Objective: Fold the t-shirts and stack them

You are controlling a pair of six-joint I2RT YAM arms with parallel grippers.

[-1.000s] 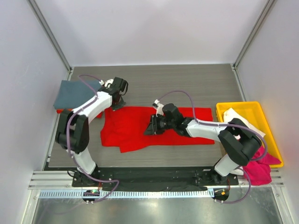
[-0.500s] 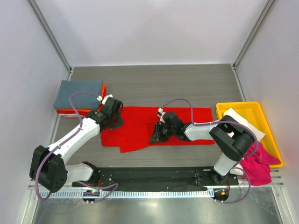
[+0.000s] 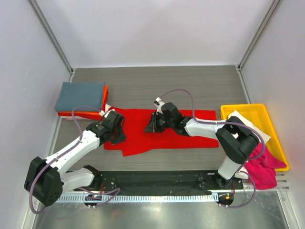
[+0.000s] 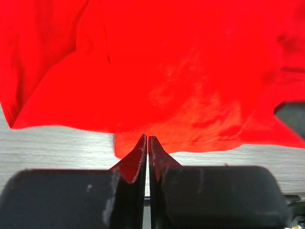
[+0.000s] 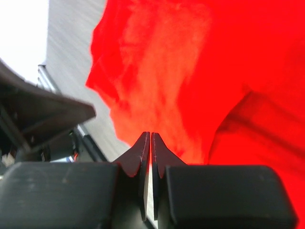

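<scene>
A bright red t-shirt point(image 3: 186, 129) lies spread flat across the middle of the table. My left gripper point(image 3: 117, 132) hovers over its left edge, jaws shut; in the left wrist view the left gripper point(image 4: 147, 137) tips are above the red t-shirt point(image 4: 190, 81) hem with nothing seen between them. My right gripper point(image 3: 152, 126) is above the shirt's middle, near the back edge. In the right wrist view the right gripper point(image 5: 149, 134) is closed, its tips above the red t-shirt point(image 5: 157, 71). A slate grey-blue t-shirt point(image 3: 80, 95) lies folded on an orange t-shirt point(image 3: 106, 91) at the back left.
A yellow tray point(image 3: 248, 110) stands at the right with a white t-shirt point(image 3: 238, 118) in it. A magenta pink t-shirt point(image 3: 263, 172) hangs over the tray's near corner, beside the right arm's base. Walls close in the table on three sides.
The left arm swung from beside the folded stack down to the red shirt's left edge. The right gripper shifted back and left over the shirt, and its jaws closed.
</scene>
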